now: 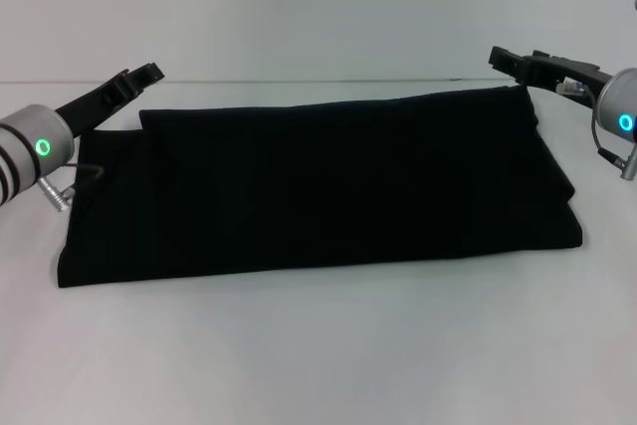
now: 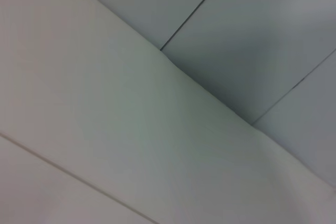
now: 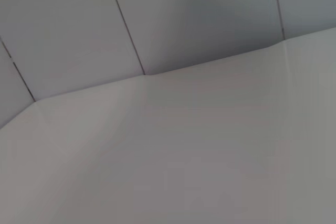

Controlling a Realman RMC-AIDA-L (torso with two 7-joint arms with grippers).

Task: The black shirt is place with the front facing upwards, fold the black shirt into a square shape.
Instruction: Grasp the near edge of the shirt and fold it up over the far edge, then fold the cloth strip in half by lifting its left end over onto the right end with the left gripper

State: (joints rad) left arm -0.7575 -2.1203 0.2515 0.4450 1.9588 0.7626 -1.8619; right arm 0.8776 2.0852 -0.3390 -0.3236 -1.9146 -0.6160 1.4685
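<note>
The black shirt (image 1: 328, 181) lies on the white table (image 1: 318, 345) as a long, wide band, folded over with its edges lying fairly straight. No lettering shows on it. My left gripper (image 1: 142, 76) hovers just beyond the shirt's far left corner, and no cloth hangs from it. My right gripper (image 1: 506, 59) hovers just beyond the far right corner, also without cloth. Both wrist views show only bare table and wall panels, with no shirt in them.
The white table runs well in front of the shirt and to both sides. A pale panelled wall (image 1: 318, 7) rises right behind the table's far edge, close to both grippers.
</note>
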